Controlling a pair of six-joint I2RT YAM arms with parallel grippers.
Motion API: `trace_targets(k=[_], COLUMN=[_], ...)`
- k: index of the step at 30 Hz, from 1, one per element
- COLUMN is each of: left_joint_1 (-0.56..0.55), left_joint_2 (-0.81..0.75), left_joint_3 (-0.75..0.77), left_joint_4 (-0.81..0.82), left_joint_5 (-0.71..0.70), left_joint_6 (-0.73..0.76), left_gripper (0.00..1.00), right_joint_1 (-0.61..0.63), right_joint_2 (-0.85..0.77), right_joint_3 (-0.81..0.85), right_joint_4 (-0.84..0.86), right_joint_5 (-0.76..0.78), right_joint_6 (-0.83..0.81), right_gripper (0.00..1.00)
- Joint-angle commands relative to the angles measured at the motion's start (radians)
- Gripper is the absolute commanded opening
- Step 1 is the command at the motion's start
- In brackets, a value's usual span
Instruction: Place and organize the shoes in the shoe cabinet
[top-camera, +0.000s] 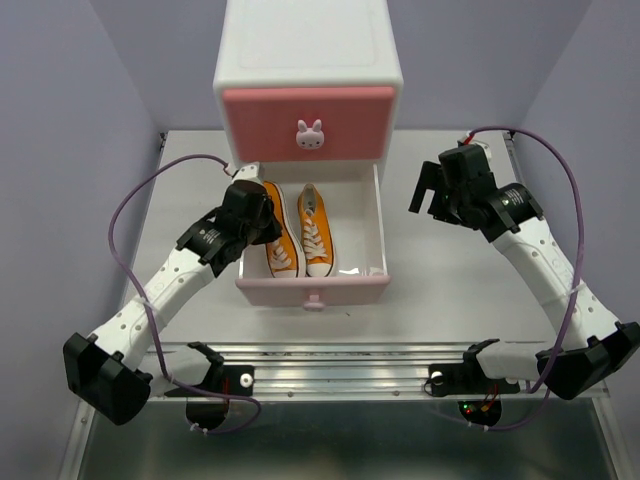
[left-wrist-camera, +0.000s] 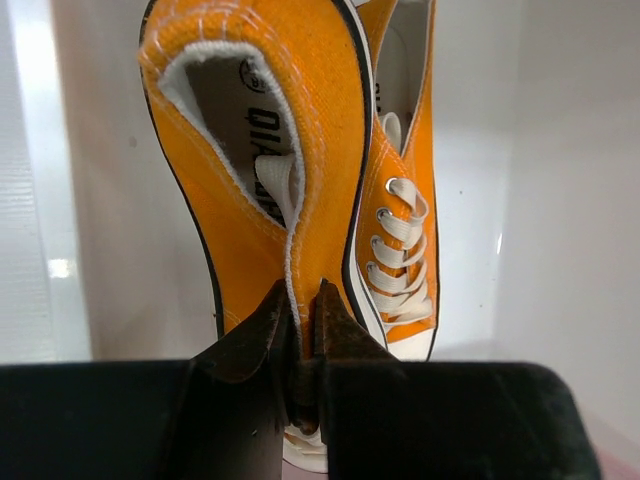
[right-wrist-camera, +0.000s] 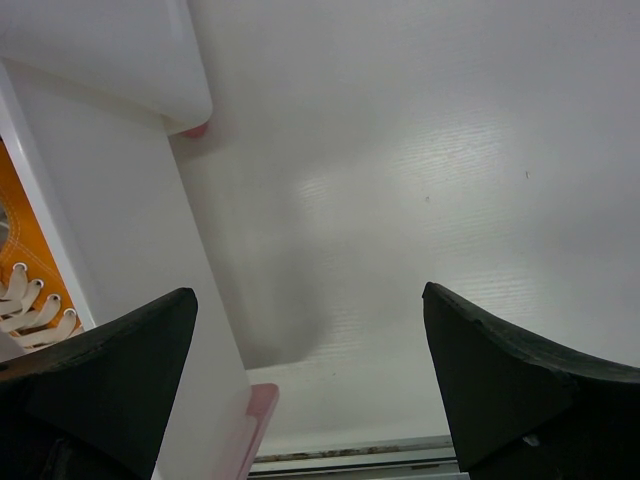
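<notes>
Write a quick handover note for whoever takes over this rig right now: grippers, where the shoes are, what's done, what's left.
Left gripper: shut on the left orange sneaker, pinching its canvas edge inside the open pale pink drawer.
Right gripper: open, empty, over the table to the right of that drawer.
Shoes: the right orange sneaker sits beside the left one, toes toward the drawer front. No white sneakers show in any view.
Shoe cabinet: salmon-pink drawer closed.
Done: orange pair is in the drawer.
Left: release, withdraw, close the drawer, locate the white pair.
</notes>
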Motion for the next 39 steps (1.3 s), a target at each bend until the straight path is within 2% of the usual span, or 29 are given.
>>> trace_targets(k=[1, 9, 15, 23, 31, 39], left_joint_1=[-0.005, -0.005, -0.007, -0.002, -0.002, -0.002], left_joint_2=[0.016, 0.085, 0.217, 0.300, 0.337, 0.287], left_joint_3=[0.034, 0.043, 0.106, 0.140, 0.260, 0.252], left_joint_4=[0.057, 0.121, 0.149, 0.163, 0.024, -0.047], left_joint_5=[-0.015, -0.018, -0.044, -0.125, -0.198, -0.110], left_joint_6=[0.023, 0.066, 0.124, 0.088, 0.080, 0.175], left_gripper=[0.00, 0.00, 0.00, 0.00, 0.00, 0.00], right_joint_1=[-0.006, -0.006, -0.006, -0.006, -0.006, -0.006], right_joint_2=[-0.023, -0.023, 0.003, 0.020, 0.009, -0.014], right_joint_3=[-0.003, -0.015, -0.007, 0.011, 0.005, -0.020], right_joint_4=[0.009, 0.015, 0.061, 0.073, 0.075, 0.076], right_joint_5=[0.011, 0.026, 0.031, 0.045, 0.054, 0.068], right_joint_6=[-0.016, -0.011, -0.017, -0.026, -0.014, 0.010], right_gripper=[1.00, 1.00, 1.00, 1.00, 1.00, 1.00])
